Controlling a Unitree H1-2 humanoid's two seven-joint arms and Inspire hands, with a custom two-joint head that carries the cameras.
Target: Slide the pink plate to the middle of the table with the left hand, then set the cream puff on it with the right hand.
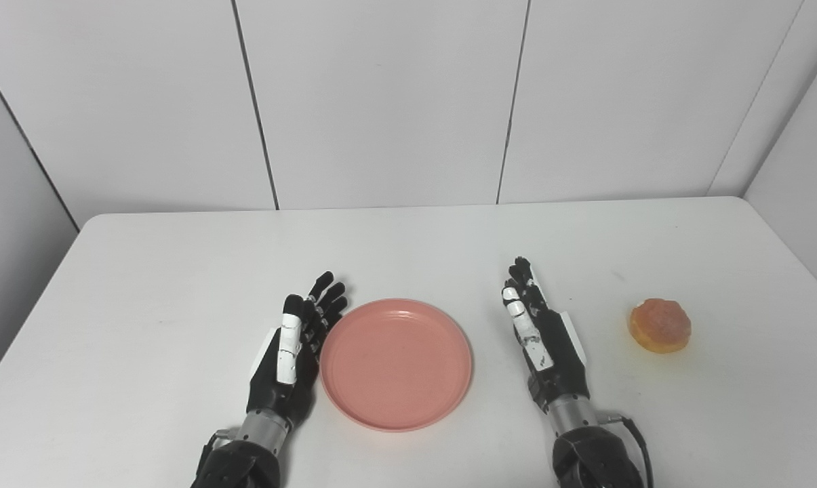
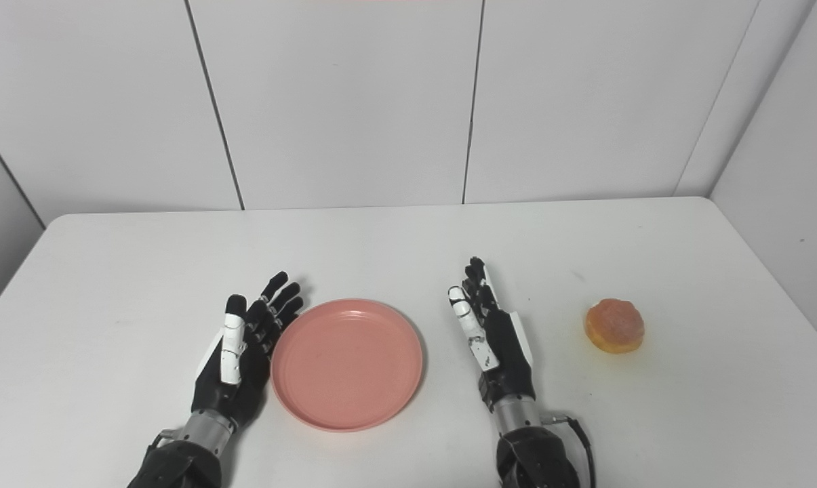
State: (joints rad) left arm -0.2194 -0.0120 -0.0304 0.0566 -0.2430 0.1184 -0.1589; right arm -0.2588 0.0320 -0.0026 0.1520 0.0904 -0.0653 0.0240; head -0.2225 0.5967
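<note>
The pink plate [image 1: 396,362] lies flat on the white table [image 1: 177,271], near the front middle, and holds nothing. My left hand [image 1: 293,352] is open, edge-on with fingers straight, right against the plate's left rim. My right hand [image 1: 542,335] is open with fingers straight, standing on the table a little right of the plate, apart from it. The cream puff [image 1: 660,325], round and golden-brown, sits on the table to the right of my right hand, untouched.
The table's back edge meets a white panelled wall [image 1: 381,102]. A side wall [image 1: 801,156] closes in at the right, near the table's far right corner.
</note>
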